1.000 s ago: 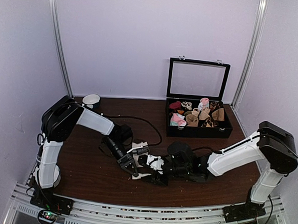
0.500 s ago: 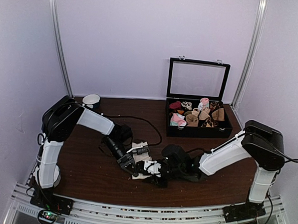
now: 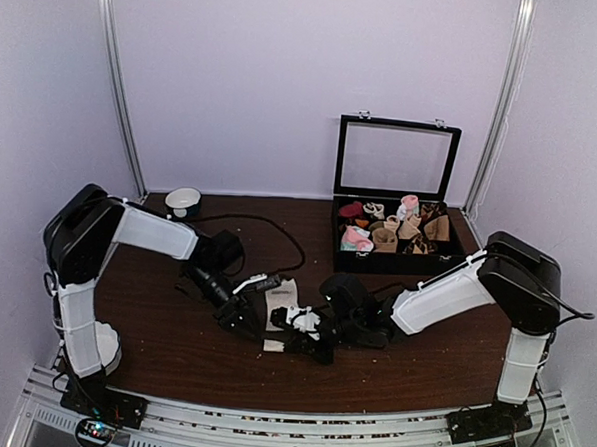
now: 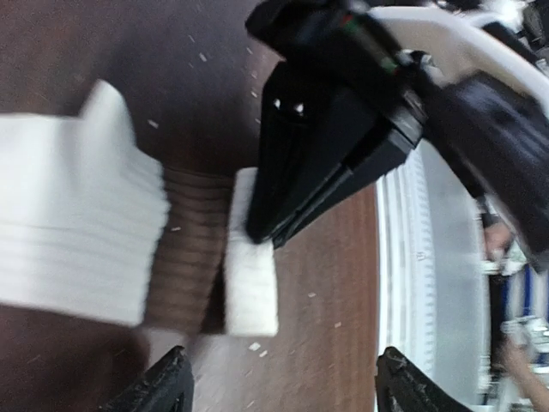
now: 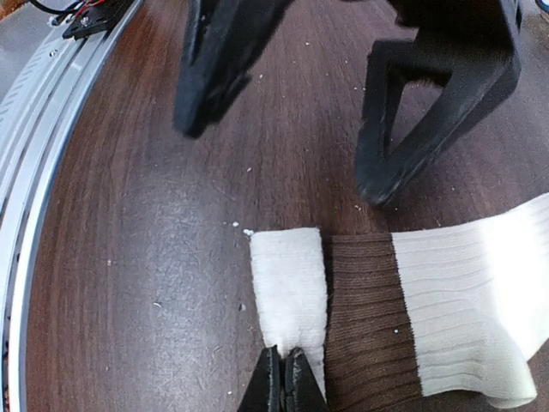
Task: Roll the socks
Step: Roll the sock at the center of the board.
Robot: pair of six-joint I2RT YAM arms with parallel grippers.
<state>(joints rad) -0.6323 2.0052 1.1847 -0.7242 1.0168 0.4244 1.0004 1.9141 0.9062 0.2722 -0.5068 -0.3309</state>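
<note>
The socks lie flat on the brown table between both arms. In the right wrist view they show a white ribbed stretch, a brown ribbed band and a white folded end. My right gripper is shut on the near edge of that white end. My left gripper is open and holds nothing, its fingertips just short of the socks. From above, the left gripper sits left of the socks and the right gripper at their near right.
An open black box with several rolled socks stands at the back right. A small white bowl sits at the back left. A black cable loops over the table behind the left arm. The metal rail runs along the near edge.
The left gripper has opened, let go of the socks and drawn back to the left. The right gripper has closed onto the socks' white end and moved down.
</note>
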